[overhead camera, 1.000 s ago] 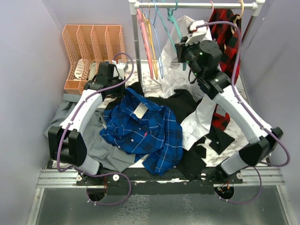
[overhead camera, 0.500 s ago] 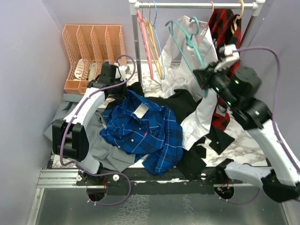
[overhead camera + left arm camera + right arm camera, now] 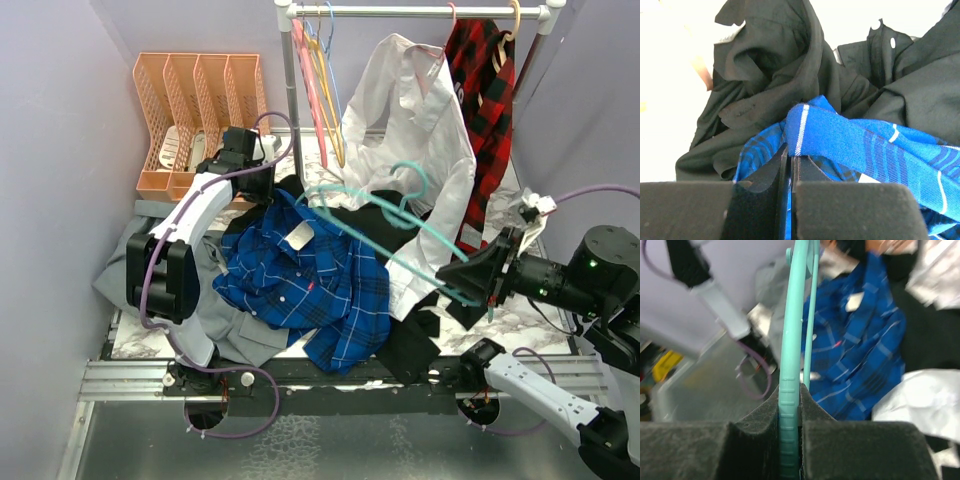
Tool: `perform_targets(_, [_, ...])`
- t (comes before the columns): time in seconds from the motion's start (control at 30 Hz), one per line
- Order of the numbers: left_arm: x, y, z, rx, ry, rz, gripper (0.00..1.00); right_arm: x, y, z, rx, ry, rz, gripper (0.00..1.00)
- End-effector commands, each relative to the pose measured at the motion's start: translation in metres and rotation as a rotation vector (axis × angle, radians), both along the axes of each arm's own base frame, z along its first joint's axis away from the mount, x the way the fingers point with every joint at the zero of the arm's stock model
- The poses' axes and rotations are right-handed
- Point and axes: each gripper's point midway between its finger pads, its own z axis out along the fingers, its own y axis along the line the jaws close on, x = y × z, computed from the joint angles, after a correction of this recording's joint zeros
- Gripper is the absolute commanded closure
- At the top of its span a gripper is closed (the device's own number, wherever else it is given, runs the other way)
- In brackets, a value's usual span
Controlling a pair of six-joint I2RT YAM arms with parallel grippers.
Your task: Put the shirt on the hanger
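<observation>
While the marble tabletop (image 3: 530,312) is mostly buried under clothes, its bare patch shows just below the right gripper (image 3: 462,277). A clothes rail (image 3: 420,11) crosses the back, well beyond both grippers, with a white shirt (image 3: 420,130) and a red-and-black shirt (image 3: 487,90) hanging from it. An orange rack (image 3: 195,100) stands just behind the left gripper (image 3: 268,188).

Spreading from the left gripper's tips toward the arm bases is the blue plaid shirt (image 3: 310,285), rumpled and lying open on the heap between the two grippers. A grey shirt (image 3: 215,305) lies partly under it on the side toward the left arm's base. A black garment (image 3: 385,215) is bunched directly ahead of the left gripper and runs on toward the right one.

Reaching from the right gripper out toward the left one, the teal hanger (image 3: 390,235) is held in the air above the black garment and the far edge of the blue shirt, its hook rising near the white shirt's hem.

The left gripper is pressed together on a fold at the blue shirt's far edge, the cloth standing up in a ridge right at its tips. The right gripper is clamped on one end of the hanger, the plastic bar squeezed between its pads.
</observation>
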Motion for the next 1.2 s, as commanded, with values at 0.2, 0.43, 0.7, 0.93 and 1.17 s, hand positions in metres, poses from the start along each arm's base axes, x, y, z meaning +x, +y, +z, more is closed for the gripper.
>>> perform_targets(0.2, [0.003, 0.009, 0.038, 0.029, -0.079, 0.005, 1.00, -0.016, 0.019, -0.067, -0.093, 0.201, 0.171, 0.99])
perform_targets(0.43, [-0.017, 0.017, 0.048, 0.050, -0.119, -0.018, 1.00, 0.045, 0.028, -0.096, -0.132, 0.132, 0.015, 0.99])
perform_targets(0.7, [-0.046, 0.003, 0.063, -0.021, -0.092, -0.131, 1.00, 0.086, 0.029, -0.092, -0.135, 0.062, -0.105, 0.99])
perform_targets(0.93, [-0.059, -0.010, 0.075, -0.090, -0.043, -0.180, 1.00, 0.082, 0.047, -0.083, -0.095, 0.067, -0.010, 0.99])
perform_targets(1.17, [-0.058, -0.014, 0.088, -0.114, -0.033, -0.173, 1.00, 0.069, 0.061, -0.092, -0.099, 0.107, 0.114, 0.99])
